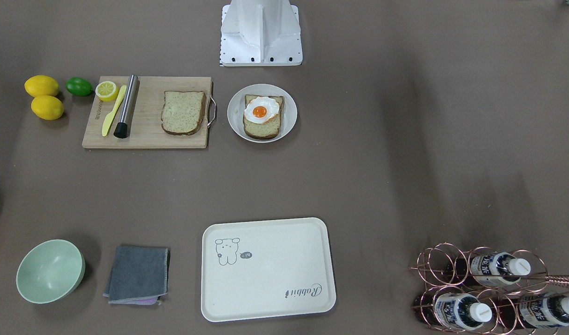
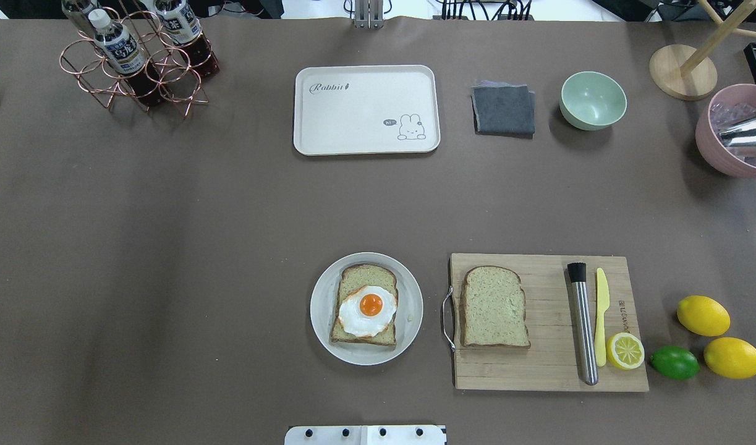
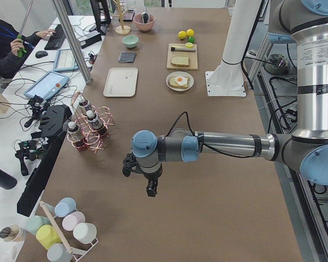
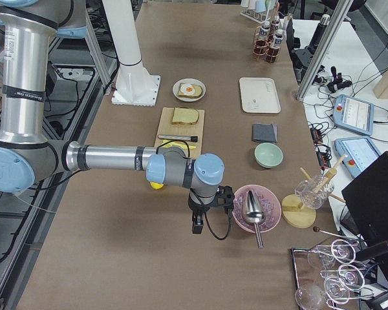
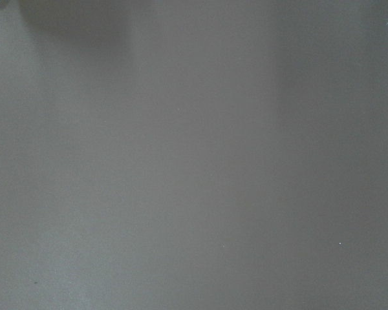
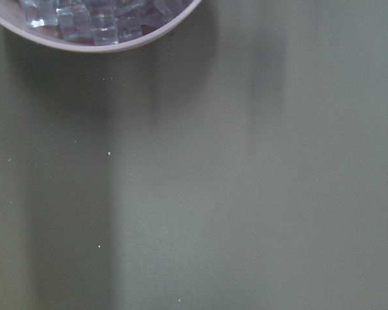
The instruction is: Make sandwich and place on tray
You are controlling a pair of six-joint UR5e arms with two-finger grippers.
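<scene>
**Task item.** The sandwich is not yet assembled. One bread slice (image 2: 365, 275) lies flat in the round white plate (image 2: 321, 309) close to the robot's base. The fried egg (image 2: 367, 310) rests on top of it, yolk up. By judgement this half is staged as the base layer.

The second bread slice (image 2: 494, 307) lies alone on the wooden cutting board (image 2: 538, 371), just beside the plate on the robot's right. It is apart from the muddler (image 2: 581, 321) and the yellow knife (image 2: 601, 315) further along the board. This layout appears to keep the closing move short and puts the loose slice on the right arm's side.

**Destination.** The tray (image 2: 365, 111) sits at the far edge of the surface, well apart from plate and board, with nothing in it. It lies roughly straight ahead of the plate, which suits it as the receiving point.

**Arms.** The left end effector (image 3: 151, 188) hangs over bare surface toward the table's left end, near the copper bottle rack (image 3: 87, 128). The right end effector (image 4: 198, 225) hangs at the opposite end, just beside the pink bowl of ice (image 4: 252, 208). Both are well apart from the bread. They show only in the side views, and the wrist cameras show no fingers. Both are gripping nothing, but whether either is open or closed cannot be told.

**Assessment.** The arms appear parked outside the work area, and the task is judged to be at its start.
</scene>
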